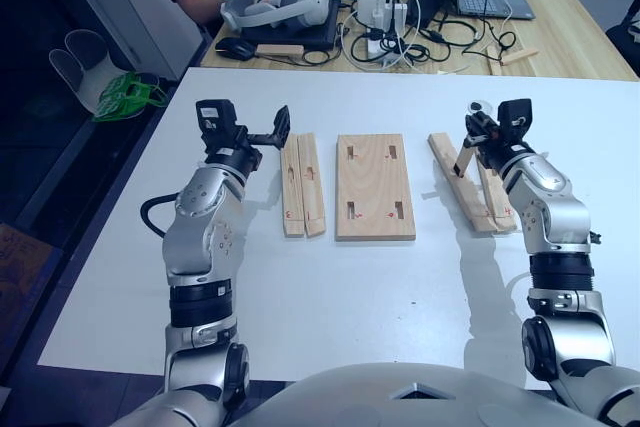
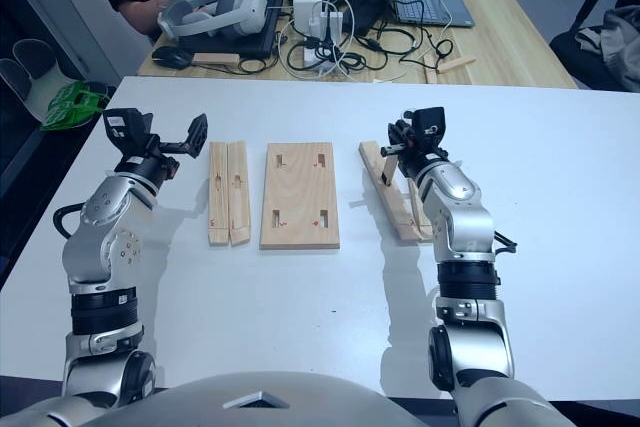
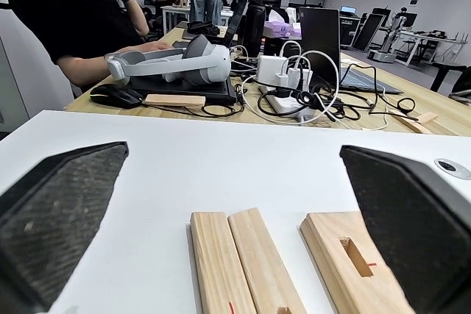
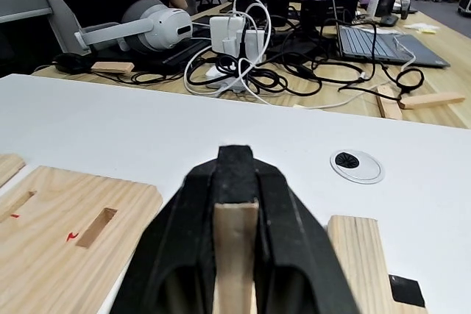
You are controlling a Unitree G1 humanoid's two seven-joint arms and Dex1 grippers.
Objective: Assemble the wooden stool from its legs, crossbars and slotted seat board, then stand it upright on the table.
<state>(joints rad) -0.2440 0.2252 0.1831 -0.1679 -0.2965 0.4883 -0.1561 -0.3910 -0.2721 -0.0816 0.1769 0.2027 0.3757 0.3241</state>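
The slotted seat board (image 1: 375,185) lies flat mid-table. To its left, two wooden bars (image 1: 301,184) lie side by side. My left gripper (image 1: 262,133) hovers just left of their far ends, open; in the left wrist view its wide-set fingers (image 3: 62,211) frame the bars (image 3: 243,262) and the board's corner (image 3: 353,262). Right of the board lie more wooden bars (image 1: 482,197). My right gripper (image 1: 464,155) is over their far end, shut on a wooden bar (image 4: 235,248) that shows end-on between the black fingers (image 4: 184,240).
A round cable grommet (image 4: 356,166) sits in the white table (image 1: 330,287) behind the right bars. A wooden desk (image 1: 570,27) beyond the far edge carries a headset (image 1: 275,2), laptops and cables. A green plastic bag lies off the table's left edge.
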